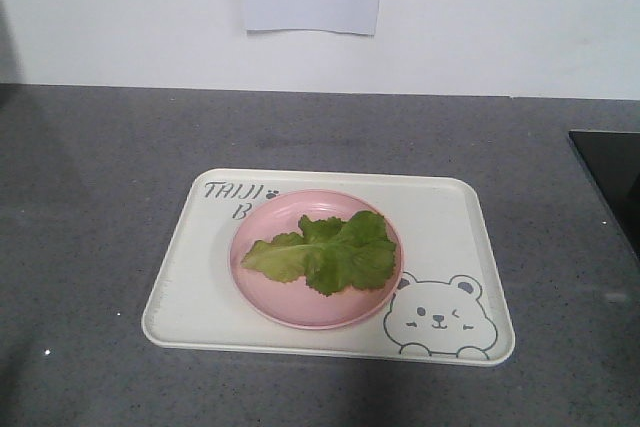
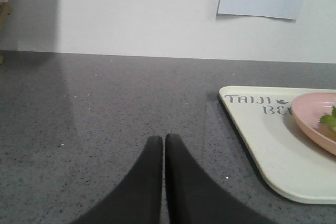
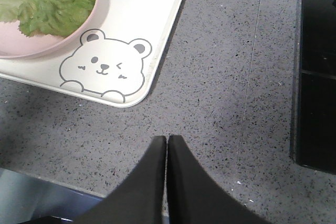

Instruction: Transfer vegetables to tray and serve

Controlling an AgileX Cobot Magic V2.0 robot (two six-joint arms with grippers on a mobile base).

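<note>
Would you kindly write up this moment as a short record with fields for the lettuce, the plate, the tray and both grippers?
lettuce: one green lettuce leaf lying on the pink plate
plate: round pink plate sitting on the tray
tray: cream tray with a winking bear, on the grey counter
left gripper: left gripper shut, empty, over the counter left of the tray
right gripper: right gripper shut, empty, over the counter near the tray's bear corner

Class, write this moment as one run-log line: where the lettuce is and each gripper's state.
lettuce leaf: on pink plate, plate on tray | left gripper: shut, empty | right gripper: shut, empty
</note>
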